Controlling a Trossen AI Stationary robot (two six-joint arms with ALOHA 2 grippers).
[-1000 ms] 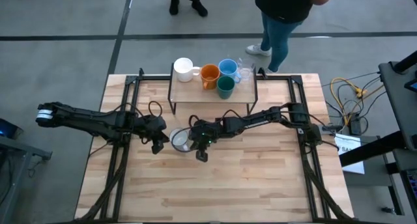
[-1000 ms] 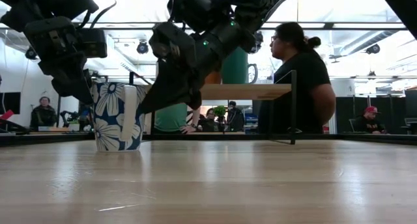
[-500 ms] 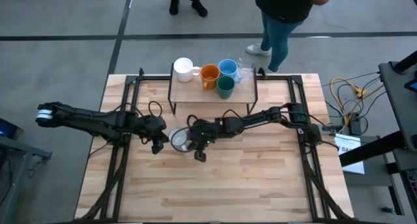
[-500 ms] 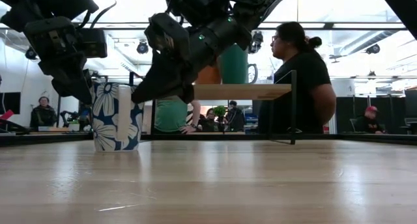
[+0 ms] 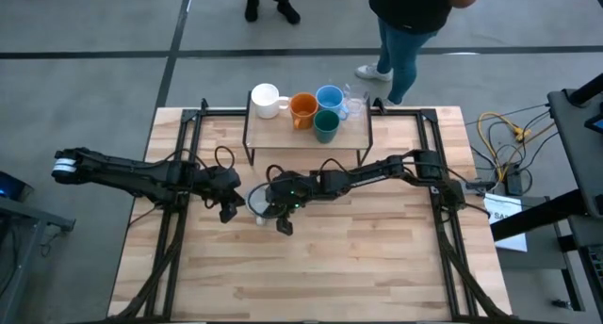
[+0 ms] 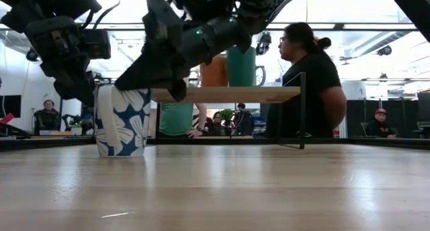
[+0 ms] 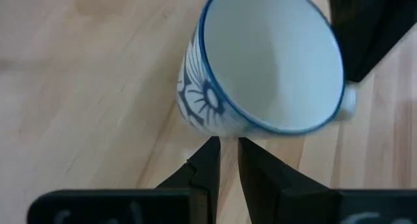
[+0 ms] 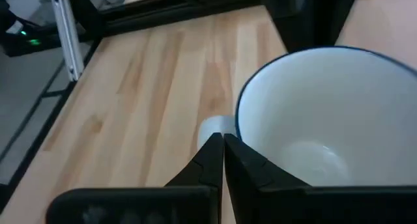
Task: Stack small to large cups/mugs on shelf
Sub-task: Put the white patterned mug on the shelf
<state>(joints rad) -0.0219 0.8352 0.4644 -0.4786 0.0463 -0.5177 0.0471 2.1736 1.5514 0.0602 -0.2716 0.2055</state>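
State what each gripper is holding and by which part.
Nothing is clearly held. The right gripper is shut beside the handle of the patterned mug, not around it. The left gripper, nearly shut, sits just short of the mug's wall.

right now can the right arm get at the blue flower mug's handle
Probably yes: the shut right gripper is already right at the handle of the patterned mug, nothing between them. The left gripper sits on the mug's other side.

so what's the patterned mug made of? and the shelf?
Patterned mug: looks like glazed ceramic, with a glossy white inside, a thick blue-edged rim and dark blue flower print. Shelf: light wood-grain top, possibly laminate, on thin black legs that look like metal.
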